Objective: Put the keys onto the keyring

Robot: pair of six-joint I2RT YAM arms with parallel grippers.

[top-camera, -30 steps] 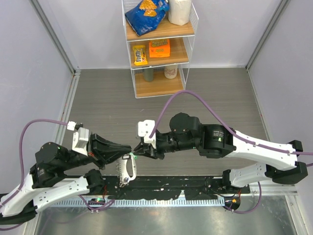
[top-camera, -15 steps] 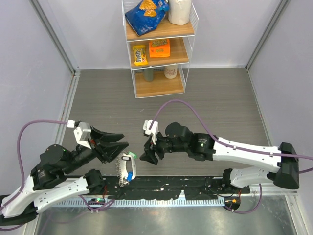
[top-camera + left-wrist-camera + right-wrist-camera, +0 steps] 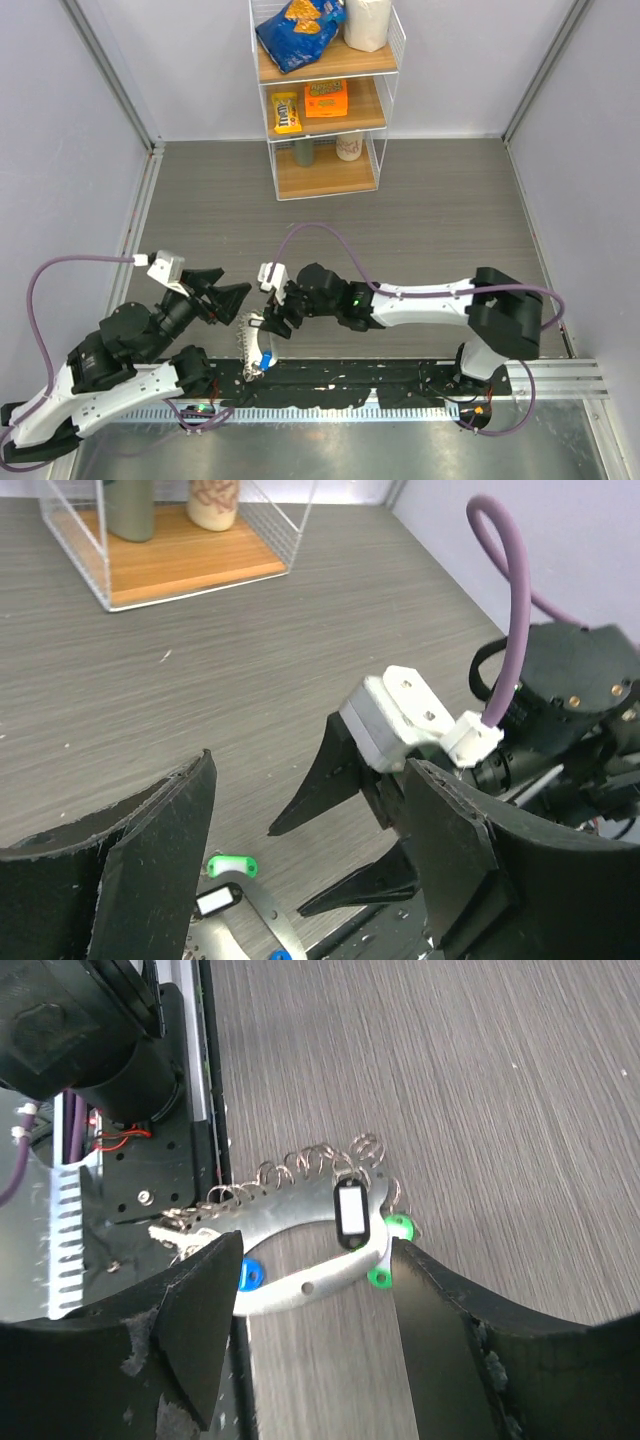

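Presently, left gripper (image 3: 226,294) and right gripper (image 3: 275,320) are hovering, jaws open and empty, the right poised over keyring (image 3: 300,1165) and keys (image 3: 350,1212), likely for pickup.

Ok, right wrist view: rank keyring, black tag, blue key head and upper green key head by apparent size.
1. keyring
2. black tag
3. green key head and blue key head: these look alike, and the blue one is partly hidden, so no ranking.
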